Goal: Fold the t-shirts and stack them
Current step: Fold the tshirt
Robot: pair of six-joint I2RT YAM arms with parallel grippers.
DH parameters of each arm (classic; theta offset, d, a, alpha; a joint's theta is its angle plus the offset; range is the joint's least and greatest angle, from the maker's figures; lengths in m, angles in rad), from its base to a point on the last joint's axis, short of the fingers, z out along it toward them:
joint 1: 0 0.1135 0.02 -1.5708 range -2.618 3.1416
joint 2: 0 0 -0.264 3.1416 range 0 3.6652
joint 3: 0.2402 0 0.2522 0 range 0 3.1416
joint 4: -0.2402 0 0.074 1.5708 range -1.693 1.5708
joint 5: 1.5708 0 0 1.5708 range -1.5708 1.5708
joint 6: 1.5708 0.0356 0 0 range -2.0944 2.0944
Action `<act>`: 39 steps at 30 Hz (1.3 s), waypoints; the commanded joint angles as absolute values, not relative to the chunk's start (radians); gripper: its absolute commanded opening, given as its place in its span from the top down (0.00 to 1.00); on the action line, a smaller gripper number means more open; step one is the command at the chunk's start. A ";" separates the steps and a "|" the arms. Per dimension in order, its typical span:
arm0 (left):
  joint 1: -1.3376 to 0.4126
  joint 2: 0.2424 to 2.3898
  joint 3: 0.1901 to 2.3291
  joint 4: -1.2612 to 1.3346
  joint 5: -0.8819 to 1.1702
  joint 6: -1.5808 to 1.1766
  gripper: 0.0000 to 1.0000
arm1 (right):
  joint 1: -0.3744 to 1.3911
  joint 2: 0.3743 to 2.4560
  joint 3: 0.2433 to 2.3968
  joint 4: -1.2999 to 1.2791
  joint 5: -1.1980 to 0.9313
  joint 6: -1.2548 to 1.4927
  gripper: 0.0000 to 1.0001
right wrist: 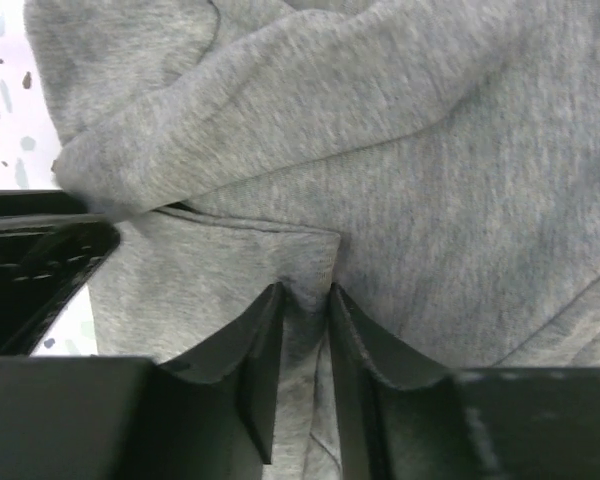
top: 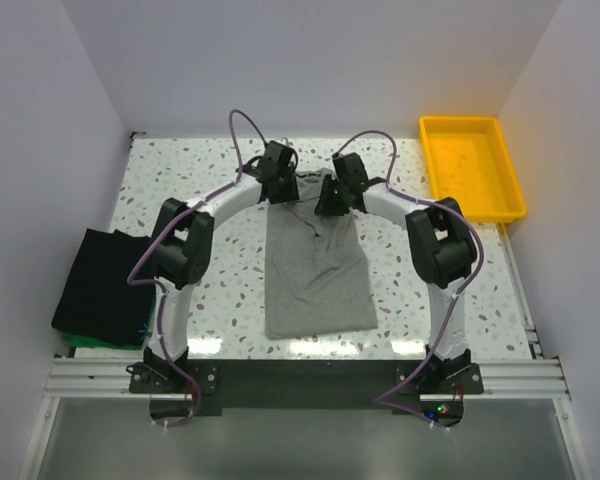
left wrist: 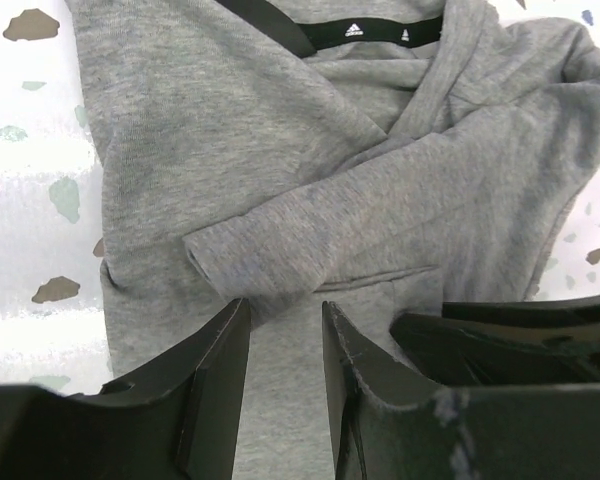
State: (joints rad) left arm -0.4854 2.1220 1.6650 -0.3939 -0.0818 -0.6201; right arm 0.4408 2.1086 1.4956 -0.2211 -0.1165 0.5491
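Top external view has the grey t-shirt (top: 315,280) lying mid-way across the worktop (top: 230,260), sleeves tucked in, the right gripper (right wrist: 305,290) with jaws pinching cloth at its far collar end and the left gripper (left wrist: 285,310) with jaws narrow, grip unclear; next, I reckon, both carry that end nearward over the hem.

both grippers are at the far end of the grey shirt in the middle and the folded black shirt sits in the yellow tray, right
No: the folded black shirt lies at the left edge of the table on a green shirt, not in the yellow tray, which stands at the far right. The top external view shows this; the rest holds.
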 commanded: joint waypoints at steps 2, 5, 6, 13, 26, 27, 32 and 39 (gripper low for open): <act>-0.483 2.152 1.733 -0.419 -0.121 -0.580 0.61 | 0.454 2.091 1.542 -0.192 -0.130 0.560 0.75; -0.482 2.164 1.753 -0.422 -0.155 -0.572 0.61 | 0.457 2.071 1.529 -0.199 -0.121 0.549 0.78; -0.480 2.172 1.758 -0.420 -0.167 -0.571 0.62 | 0.457 2.066 1.528 -0.204 -0.121 0.546 0.79; -0.469 2.201 1.786 -0.400 -0.193 -0.568 0.70 | 0.466 2.042 1.519 -0.224 -0.124 0.526 0.88; -0.443 2.235 1.812 -0.325 -0.184 -0.571 0.91 | 0.499 1.985 1.480 -0.224 -0.159 0.480 0.90; -0.442 2.238 1.816 -0.322 -0.180 -0.572 0.92 | 0.503 1.980 1.473 -0.212 -0.164 0.477 0.90; -0.430 2.250 1.847 -0.311 -0.173 -0.574 0.94 | 0.526 1.988 1.465 -0.206 -0.198 0.454 0.90; -0.417 2.244 1.841 -0.276 -0.166 -0.577 0.95 | 0.572 2.008 1.456 -0.167 -0.233 0.413 0.89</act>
State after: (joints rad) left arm -0.4305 2.2562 1.8095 -0.3382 -0.1673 -0.5827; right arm 0.5495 2.0300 1.4509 -0.2134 -0.1974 0.4545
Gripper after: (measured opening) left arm 0.054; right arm 0.103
